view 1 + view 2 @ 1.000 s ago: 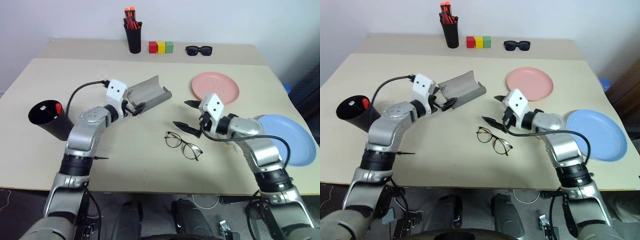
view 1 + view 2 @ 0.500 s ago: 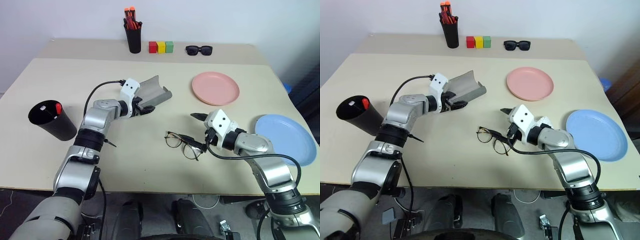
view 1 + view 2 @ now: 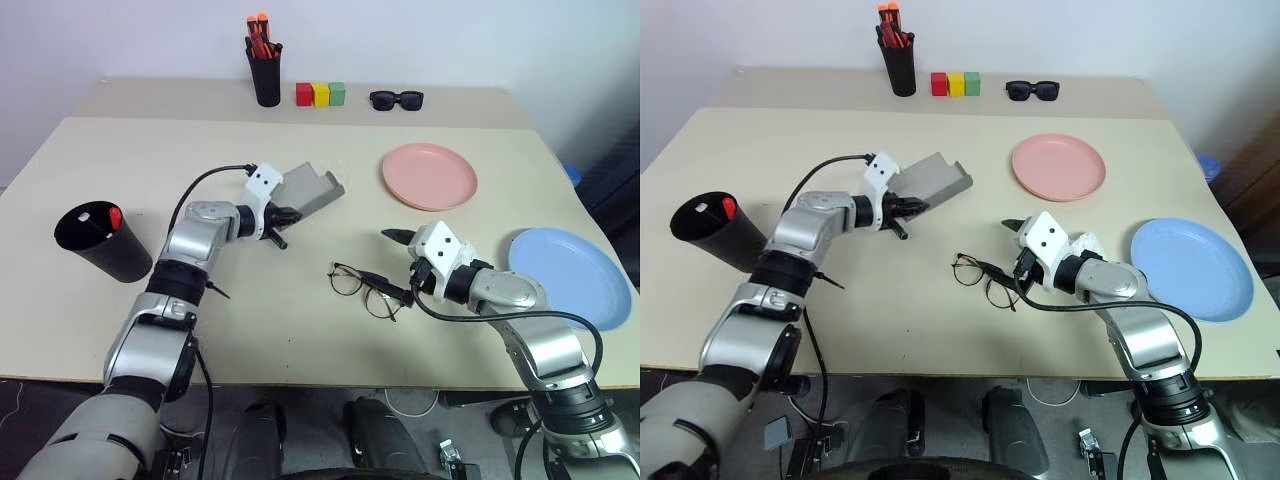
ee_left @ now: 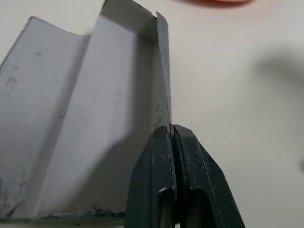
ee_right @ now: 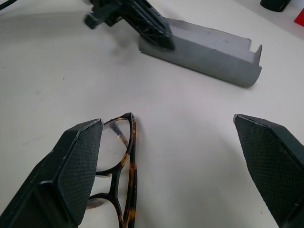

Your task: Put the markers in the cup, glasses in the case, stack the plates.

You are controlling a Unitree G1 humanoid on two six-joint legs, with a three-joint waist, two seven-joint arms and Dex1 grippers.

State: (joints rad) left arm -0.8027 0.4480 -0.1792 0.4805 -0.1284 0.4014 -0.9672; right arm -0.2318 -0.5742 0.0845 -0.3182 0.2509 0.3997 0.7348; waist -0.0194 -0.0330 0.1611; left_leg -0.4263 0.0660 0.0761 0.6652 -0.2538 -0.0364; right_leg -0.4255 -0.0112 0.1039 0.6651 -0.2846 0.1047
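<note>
The grey case (image 3: 312, 188) lies open at mid-table. My left gripper (image 3: 281, 216) is shut on the thin edge of its near wall (image 4: 164, 95). The tortoiseshell-framed glasses (image 3: 366, 290) lie flat on the table. My right gripper (image 3: 392, 264) stands open just to their right, one finger (image 5: 76, 166) above a lens, and it holds nothing. The black cup (image 3: 100, 242) at the left holds a white marker (image 3: 88, 212) and a red marker (image 3: 115, 216). The pink plate (image 3: 430, 176) and the blue plate (image 3: 572, 290) lie apart on the right.
Along the back edge stand a tall black pen holder (image 3: 266, 72) with orange markers, three coloured blocks (image 3: 321, 95) and dark sunglasses (image 3: 397, 99). The blue plate sits near the table's right edge.
My left gripper has closed on the case's wall, and the case now sits a little flatter. My right gripper came down beside the glasses, then held still, open.
</note>
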